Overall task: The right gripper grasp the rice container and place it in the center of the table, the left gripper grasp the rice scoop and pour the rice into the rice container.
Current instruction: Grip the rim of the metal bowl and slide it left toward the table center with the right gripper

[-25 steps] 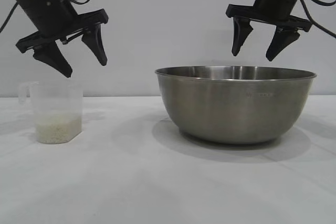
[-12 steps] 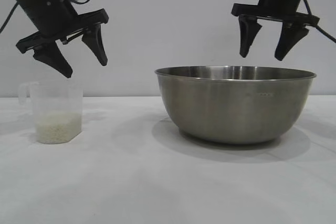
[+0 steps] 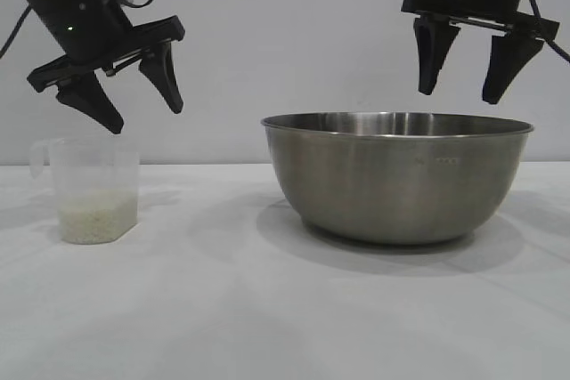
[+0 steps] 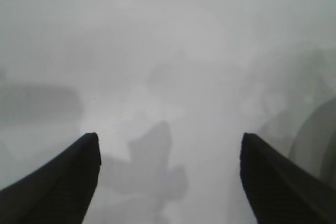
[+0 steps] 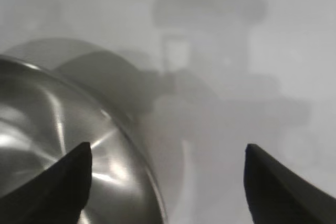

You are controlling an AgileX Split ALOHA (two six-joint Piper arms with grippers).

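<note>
The rice container [image 3: 396, 180], a large steel bowl, stands on the white table [image 3: 223, 309] right of centre. My right gripper [image 3: 460, 95] hangs open above the bowl's right half, clear of the rim and holding nothing. In the right wrist view the bowl's rim [image 5: 58, 129] runs between the fingers of the open right gripper [image 5: 168, 145]. The rice scoop [image 3: 93, 189], a frosted cup with a pale layer of rice [image 3: 96, 217], stands at the left. My left gripper [image 3: 144, 117] hovers open and tilted behind it. The left wrist view has only bare table between the open left gripper [image 4: 169, 136].
A plain pale wall backs the table. Bare tabletop lies between the scoop and the bowl and along the front edge.
My right gripper has drifted right above the bowl. The left arm, scoop and bowl have stayed put.
</note>
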